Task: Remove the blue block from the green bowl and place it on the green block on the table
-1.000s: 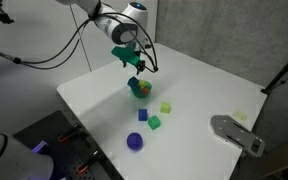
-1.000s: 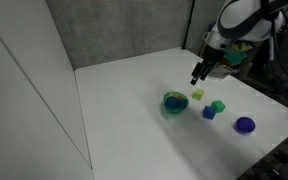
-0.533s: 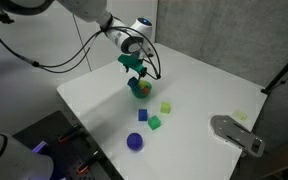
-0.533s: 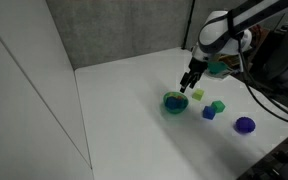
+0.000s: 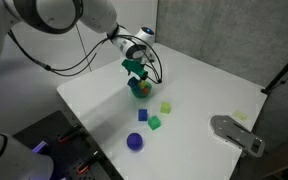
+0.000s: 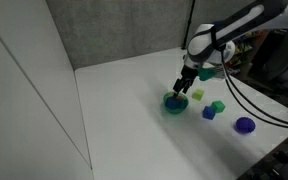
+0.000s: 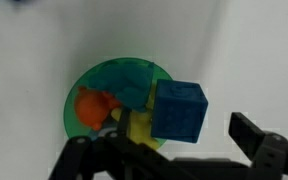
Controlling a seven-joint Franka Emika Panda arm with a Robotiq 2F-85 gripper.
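With my hand (image 7: 169, 150) spread apart just above the green bowl (image 7: 70, 108), I'd lower straight down so the fingers straddle the blue block (image 7: 179, 110) sitting inside it, squaring up before closing and keeping clear of the orange piece (image 7: 92, 106).

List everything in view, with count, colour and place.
table: 1, white, under everything
bowl: 1, green, mid-table under the gripper
blue block: 2, dark blue; one in the bowl, one loose on the table
green block: 1, dark green, by the loose blue block
yellow-green block: 1, near the bowl
orange piece: 1, in the bowl
round object: 1, blue-purple, near the table edge
grey fixture: 1, table edge
arm: 1, white
gripper: 1, open, over the bowl
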